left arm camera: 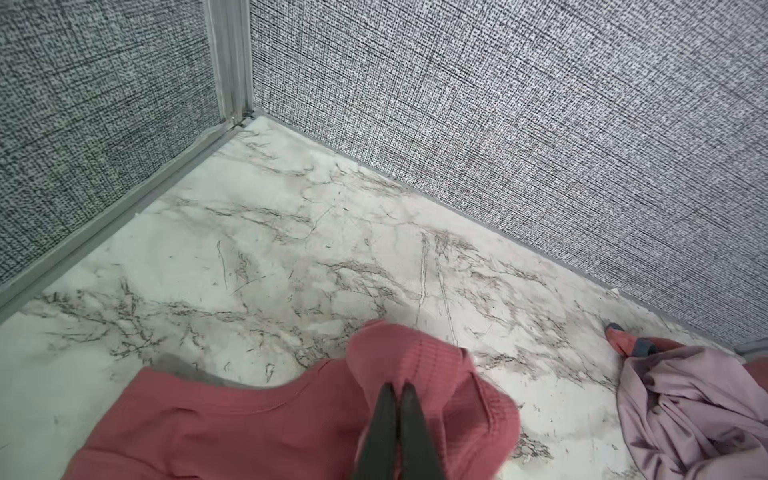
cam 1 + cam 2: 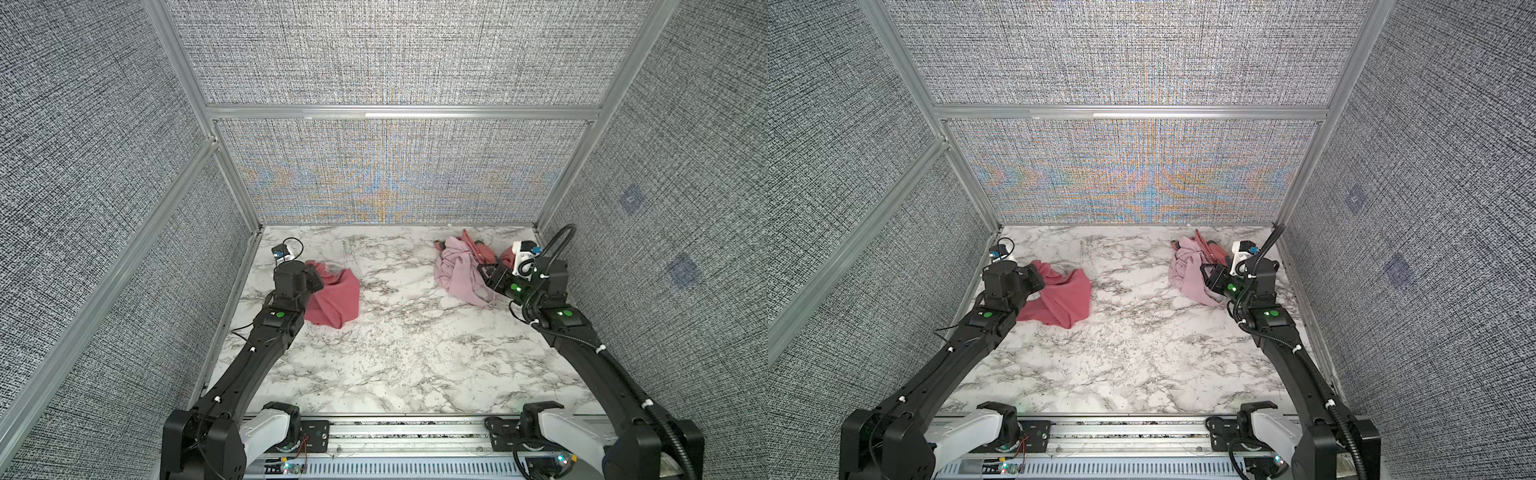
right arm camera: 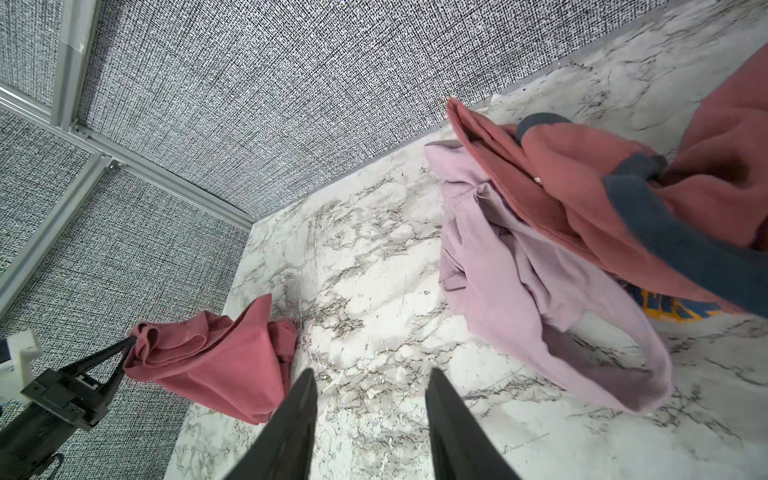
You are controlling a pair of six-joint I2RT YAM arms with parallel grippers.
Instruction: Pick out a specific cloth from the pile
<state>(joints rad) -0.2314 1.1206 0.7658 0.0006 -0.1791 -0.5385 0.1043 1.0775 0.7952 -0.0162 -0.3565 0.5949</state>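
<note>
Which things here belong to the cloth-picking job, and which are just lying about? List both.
Job: the cloth, pinched by the left end effector; the pile.
Lying about: marble table; grey wall panels.

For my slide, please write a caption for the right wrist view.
The left jaws pinch the cloth, apart from the pile; right jaws stand open.

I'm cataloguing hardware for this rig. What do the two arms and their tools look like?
Both arms are matte black with white base housings, green lights on the joints and white cable ties. The right arm carries a black ribbed conduit; the left arm only a thin wire. Left tool and right tool have dark tapering fingers.
</note>
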